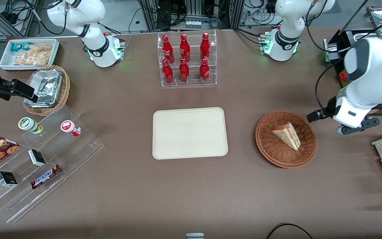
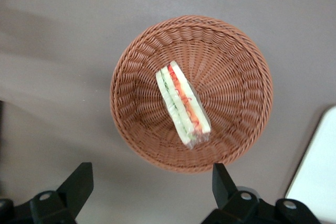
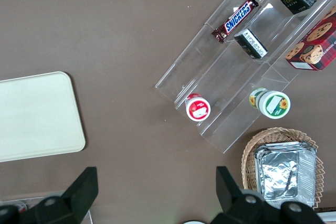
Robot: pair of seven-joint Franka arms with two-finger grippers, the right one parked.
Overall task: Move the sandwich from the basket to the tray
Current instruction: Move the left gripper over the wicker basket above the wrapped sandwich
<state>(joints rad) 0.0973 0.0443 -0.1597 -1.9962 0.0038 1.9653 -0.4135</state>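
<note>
Sandwich (image 1: 287, 135) lies on its side in the basket (image 1: 270, 149), filling edge showing. Tray (image 1: 190, 132) beside it, bare. Gripper (image 2: 152, 187) hangs above the table just beside the basket toward the working arm's end, fingers (image 2: 79, 182) spread wide, gripping nothing.
</note>
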